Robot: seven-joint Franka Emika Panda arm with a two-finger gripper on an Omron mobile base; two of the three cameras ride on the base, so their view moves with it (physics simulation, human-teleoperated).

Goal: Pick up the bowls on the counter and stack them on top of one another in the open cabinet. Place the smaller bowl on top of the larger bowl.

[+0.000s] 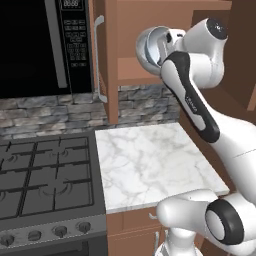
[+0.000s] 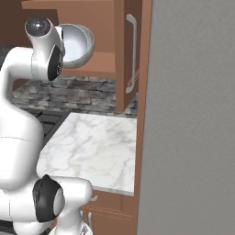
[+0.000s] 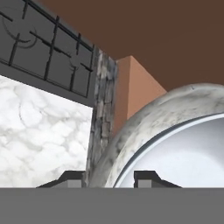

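Observation:
I hold the larger bowl, grey speckled outside and smooth pale inside, tipped on its side in the mouth of the open cabinet, just above the shelf. My gripper is shut on its rim, one finger outside and one inside. The white marble counter lies below with nothing on it. The smaller bowl is out of view.
The cabinet's open door with its silver handle stands beside the shelf. A black microwave hangs to the left, above a black gas stove. A tall grey panel borders the counter's right side.

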